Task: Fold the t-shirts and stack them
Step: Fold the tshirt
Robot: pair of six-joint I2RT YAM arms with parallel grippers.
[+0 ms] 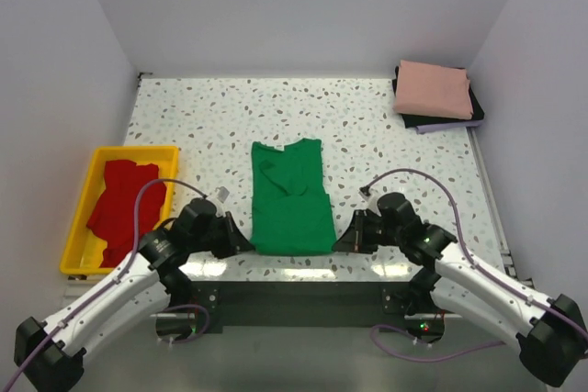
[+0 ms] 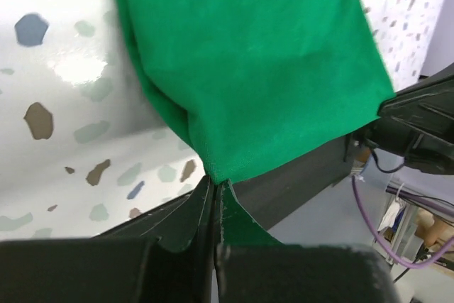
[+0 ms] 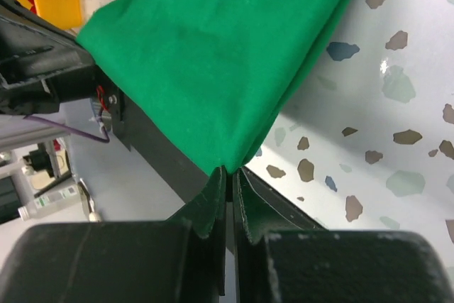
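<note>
Currently both tools are clamped shut: the left tool (image 2: 215, 191) pinches the near-left hem corner of the green t-shirt (image 1: 292, 199), the right tool (image 3: 228, 174) the near-right corner. The shirt lies mid-way across the surface (image 1: 386, 135), hem lifted at the near edge. Risk: each bite holds only the corner tip, so cloth may slip out on lifting. If one layer alone is caught, the fold could open. Uneven arm travel would skew it.
</note>
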